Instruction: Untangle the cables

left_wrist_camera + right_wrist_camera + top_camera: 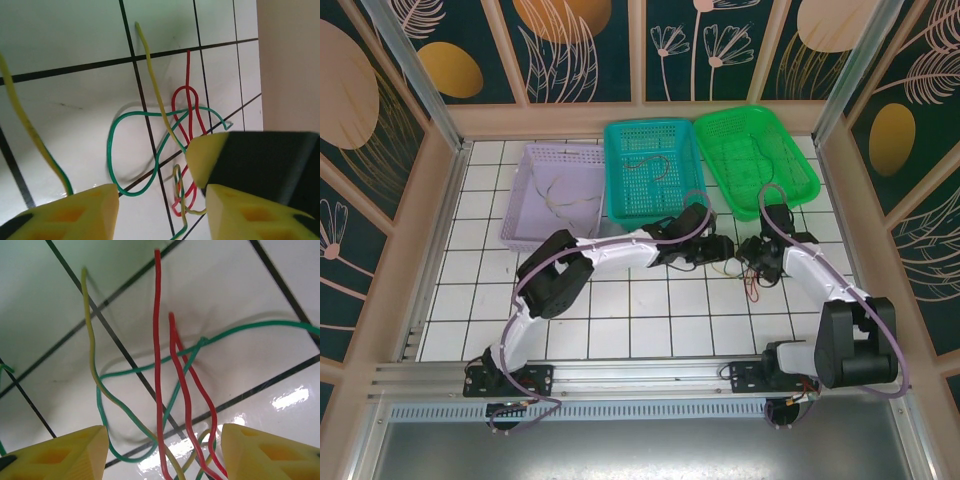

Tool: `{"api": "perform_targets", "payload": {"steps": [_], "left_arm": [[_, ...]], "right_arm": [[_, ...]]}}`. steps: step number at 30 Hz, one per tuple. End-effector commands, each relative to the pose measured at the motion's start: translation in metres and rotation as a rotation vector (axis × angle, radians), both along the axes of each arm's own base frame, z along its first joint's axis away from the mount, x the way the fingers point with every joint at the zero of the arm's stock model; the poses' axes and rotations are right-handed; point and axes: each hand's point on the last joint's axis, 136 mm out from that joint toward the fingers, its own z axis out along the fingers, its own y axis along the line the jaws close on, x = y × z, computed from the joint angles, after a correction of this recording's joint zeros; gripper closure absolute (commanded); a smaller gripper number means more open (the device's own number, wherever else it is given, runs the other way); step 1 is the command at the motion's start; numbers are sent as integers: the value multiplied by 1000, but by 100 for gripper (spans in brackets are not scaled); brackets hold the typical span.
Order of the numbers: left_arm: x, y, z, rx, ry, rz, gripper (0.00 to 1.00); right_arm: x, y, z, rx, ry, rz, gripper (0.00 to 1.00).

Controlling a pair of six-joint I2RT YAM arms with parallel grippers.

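Bunched on the table (620, 320) in the narrow gap between the left end effector (162, 200) and the right end effector (164, 437), the two nearly tip to tip: the cables (752, 288), a knot of three. Left end effector open, fingers (75, 215) spread, nothing pinched. Just ahead of its tips, a green wire (112, 150) lying flat in a wide loop, long axis running away from the end effector. Across that loop, a yellow wire (152, 80), almost straight, pointing away and a little left, near end meeting a yellow-tipped black part (260, 160) just above the right-hand finger; cannot tell whether gripped there. Beside it, a red wire (188, 70) doubled into a narrow hairpin, also lengthwise away, trailing into the gap between the fingers. By the left-hand finger, one more yellow strand with green alongside, slanting down to the tip; contact unclear. Right end effector likewise open, jaws wide, clamping nothing. Between its fingers, red strands running nearly straight away, yellow slanting away to the left, green crossing sideways from the right before curling into a loop. Well beyond the left end effector, apart from the knot: a pale wire (560, 200) in the lilac basket (515, 225) and a brown wire (655, 162) in the teal basket (616, 190).
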Motion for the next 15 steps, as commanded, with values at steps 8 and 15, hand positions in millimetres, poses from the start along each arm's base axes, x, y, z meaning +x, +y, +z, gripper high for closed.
{"api": "perform_targets", "payload": {"steps": [8,15], "left_arm": [[-3,27,0,123,-67,47,100],[-6,65,70,98,-195,105,100]], "right_arm": [[-7,4,-20,10,48,-3,47],[-2,-3,-24,-21,53,-12,66]]}}
